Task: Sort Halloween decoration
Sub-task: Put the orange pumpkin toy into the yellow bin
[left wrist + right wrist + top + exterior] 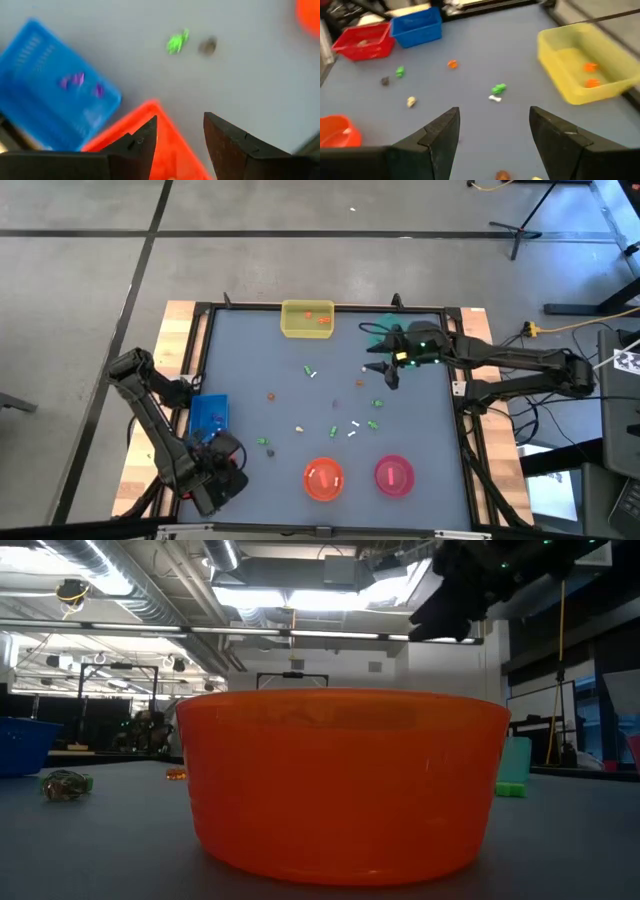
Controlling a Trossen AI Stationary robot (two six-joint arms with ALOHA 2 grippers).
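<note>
High view: left gripper [222, 465] sits at the near left corner beside the blue tray [209, 413]; right gripper [385, 372] hangs by the teal container. Trinkets [334, 430] lie scattered mid-table.

Left wrist view: fingers [227, 142] parted, empty, above a red tray [160, 145].

Right wrist view: fingers [440, 132] wide, empty; two orange trinkets [590, 67] lie in the yellow tray.

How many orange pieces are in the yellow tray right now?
2. Both lie on the floor of the yellow tray: one piece near its middle, the other piece right beside it, closer to a side wall. The tray wall may hide more.
</note>
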